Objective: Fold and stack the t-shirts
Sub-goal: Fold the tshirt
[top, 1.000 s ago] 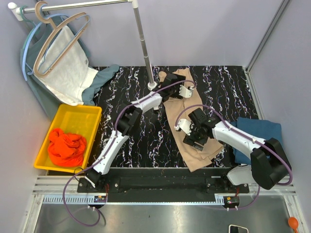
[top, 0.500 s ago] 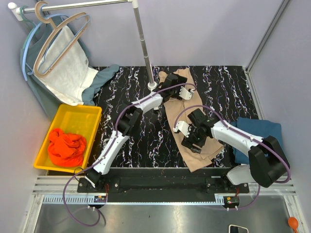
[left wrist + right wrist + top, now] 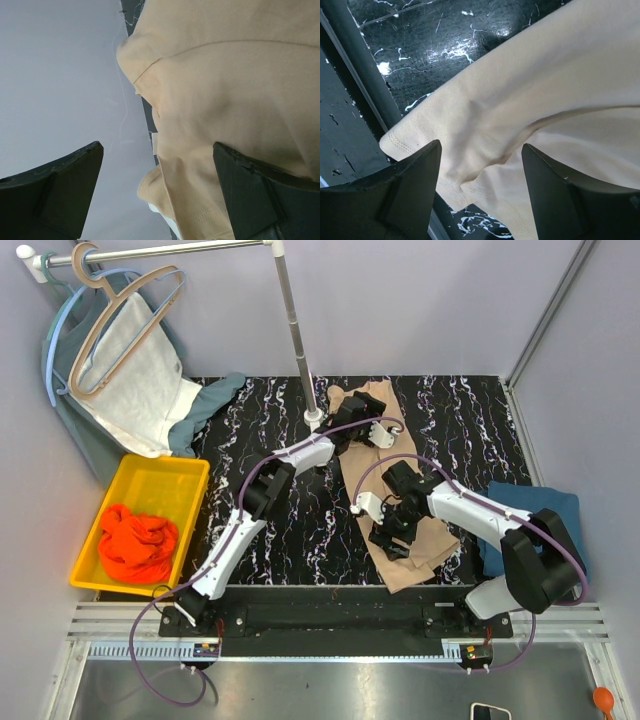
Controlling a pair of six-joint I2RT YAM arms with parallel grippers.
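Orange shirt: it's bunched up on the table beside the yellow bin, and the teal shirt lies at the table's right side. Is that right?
Not quite. The top external view shows the orange shirt bunched up inside the yellow bin, not on the table beside it. The teal shirt does lie at the table's right side.

Robot lab cell (grey partition walls, aluminium base rail)

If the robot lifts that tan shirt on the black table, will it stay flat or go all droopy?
Probably droopy: the beige-tan cotton t-shirt lies in soft folds and wrinkles. It looks thin, so it is likely light. A push would probably bunch it rather than slide it whole.
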